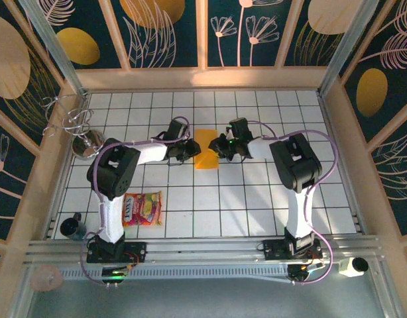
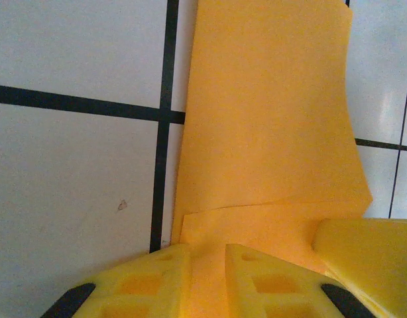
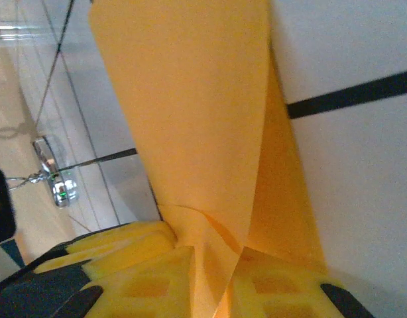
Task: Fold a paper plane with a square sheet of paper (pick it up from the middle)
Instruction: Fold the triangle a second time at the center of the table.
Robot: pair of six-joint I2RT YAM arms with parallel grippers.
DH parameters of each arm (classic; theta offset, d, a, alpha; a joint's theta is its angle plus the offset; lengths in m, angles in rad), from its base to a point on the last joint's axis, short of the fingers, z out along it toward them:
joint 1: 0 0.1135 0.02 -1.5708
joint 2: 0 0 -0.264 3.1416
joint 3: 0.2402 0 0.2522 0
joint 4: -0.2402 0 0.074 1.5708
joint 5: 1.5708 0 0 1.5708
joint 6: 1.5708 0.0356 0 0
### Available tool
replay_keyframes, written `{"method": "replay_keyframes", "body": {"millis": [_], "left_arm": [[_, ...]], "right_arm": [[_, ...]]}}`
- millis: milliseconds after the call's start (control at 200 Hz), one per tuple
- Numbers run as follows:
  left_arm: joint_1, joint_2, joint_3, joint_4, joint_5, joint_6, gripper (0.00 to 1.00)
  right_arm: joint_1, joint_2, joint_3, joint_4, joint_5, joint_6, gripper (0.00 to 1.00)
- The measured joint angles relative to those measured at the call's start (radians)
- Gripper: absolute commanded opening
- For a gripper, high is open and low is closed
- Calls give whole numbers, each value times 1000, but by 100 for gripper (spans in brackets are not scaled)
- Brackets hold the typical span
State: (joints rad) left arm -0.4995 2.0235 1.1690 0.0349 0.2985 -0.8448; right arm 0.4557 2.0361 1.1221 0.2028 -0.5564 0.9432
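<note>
The orange-yellow sheet of paper (image 1: 205, 150) lies folded into a narrow shape on the tiled floor in the middle, between both grippers. My left gripper (image 1: 187, 150) sits at its left edge. In the left wrist view its yellow fingers (image 2: 157, 281) are part open around a layered edge of the paper (image 2: 270, 119). My right gripper (image 1: 223, 147) is at the paper's right edge. In the right wrist view its fingers (image 3: 157, 285) are closing on a creased flap of the paper (image 3: 190, 112), which rises off the floor. A right finger (image 2: 372, 255) shows beside the left jaws.
A red-and-yellow snack packet (image 1: 143, 209) lies near the left arm's base. A shiny metal piece with wire loops (image 1: 87, 141) stands at the left wall, also in the right wrist view (image 3: 56, 180). A dark cup (image 1: 72, 226) sits front left. Wooden walls ring the floor.
</note>
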Motion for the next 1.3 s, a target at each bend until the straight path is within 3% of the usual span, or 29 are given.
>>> {"method": "replay_keyframes", "body": {"millis": [365, 541, 801, 936, 1301], "left_arm": [[28, -19, -54, 70, 66, -42, 26], [66, -94, -130, 111, 93, -71, 38], [129, -241, -322, 385, 229, -196, 73], [126, -289, -372, 506, 281, -253, 82], [122, -323, -417, 730, 386, -374, 80]], "right_arm": [[18, 2, -58, 129, -22, 58, 5], [16, 0, -78, 190, -22, 58, 3], [-7, -73, -110, 279, -77, 62, 3], [-17, -122, -110, 350, -122, 89, 3], [-18, -132, -109, 419, -205, 163, 4]]}}
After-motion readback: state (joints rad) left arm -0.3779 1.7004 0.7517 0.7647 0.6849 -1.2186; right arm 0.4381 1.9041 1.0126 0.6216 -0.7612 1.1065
